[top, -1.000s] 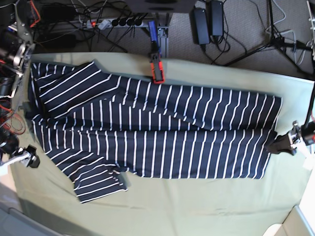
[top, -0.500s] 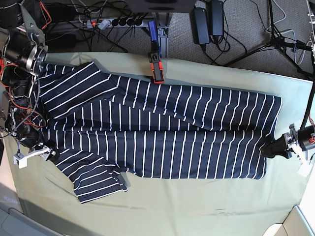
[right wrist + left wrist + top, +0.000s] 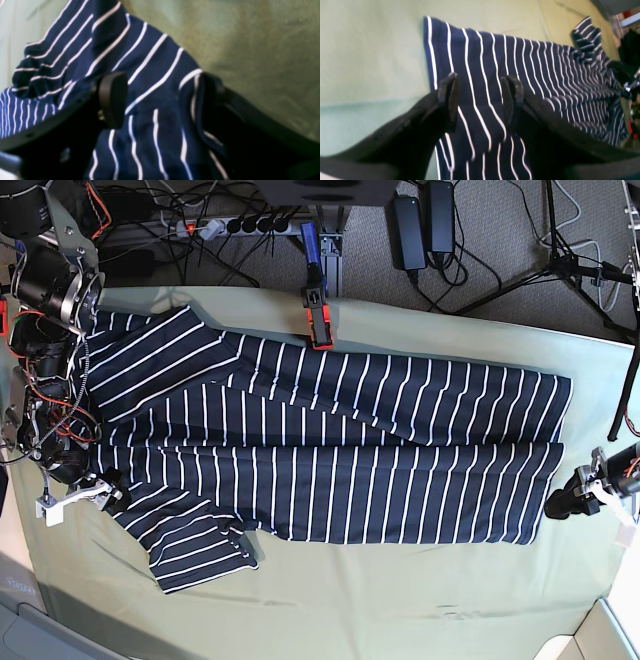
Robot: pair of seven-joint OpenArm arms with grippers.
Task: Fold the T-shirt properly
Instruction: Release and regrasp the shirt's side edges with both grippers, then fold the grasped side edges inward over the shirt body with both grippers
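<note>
Setting: robotics lab or test bench. Evidence: work table draped in pale green tablecloth (image 3: 400, 620); grey carpet floor (image 3: 500, 240) along top of frame; power strip (image 3: 235, 225) with plugged cables, upper left; two black power adapters (image 3: 425, 220), upper centre; black tripod legs (image 3: 560, 255), upper right; red-and-black clamp (image 3: 318, 320) on the table's far edge; exposed red wiring (image 3: 50, 415) on the arm at left edge.
</note>
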